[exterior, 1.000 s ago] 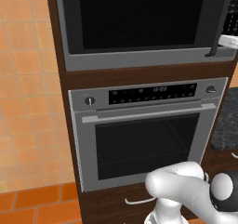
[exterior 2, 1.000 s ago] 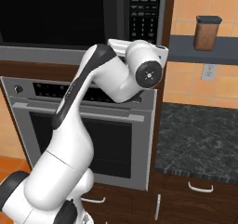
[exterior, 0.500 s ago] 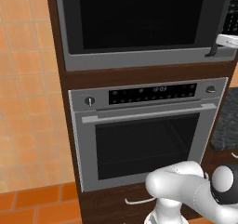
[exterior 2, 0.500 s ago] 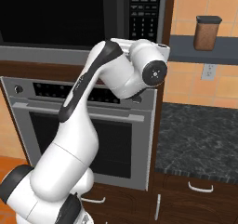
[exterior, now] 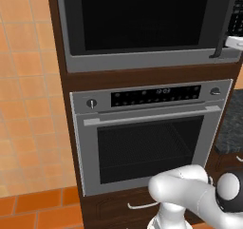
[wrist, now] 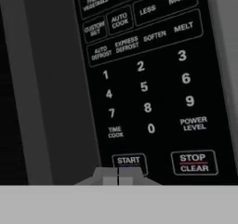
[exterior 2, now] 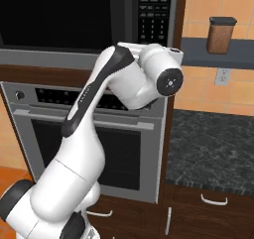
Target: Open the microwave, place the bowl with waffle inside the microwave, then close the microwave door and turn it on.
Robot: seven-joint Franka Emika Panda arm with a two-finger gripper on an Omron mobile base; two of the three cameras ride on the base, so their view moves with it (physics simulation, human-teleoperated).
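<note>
You've got the microwave built in up high in a dark wood cabinet column, straight ahead of the base, with its front facing you. The microwave door sits flush in its steel frame, so it's shut. Its black bar handle runs up and down along the right side. That's its long axis, vertical.

Right of the handle is the button panel. In the hand view you're nose to nose with it: number keys, START and STOP/CLEAR along the bottom row. The gripper sits just under START, fingertips pressed together with no gap, nothing between them. Whether they touch the button you can't tell.

Below the microwave is the grey oven with round knobs and a horizontal handle. Left of the column you've got an orange tiled wall. To the right there's a dark speckled counter and a brown canister on a shelf.
</note>
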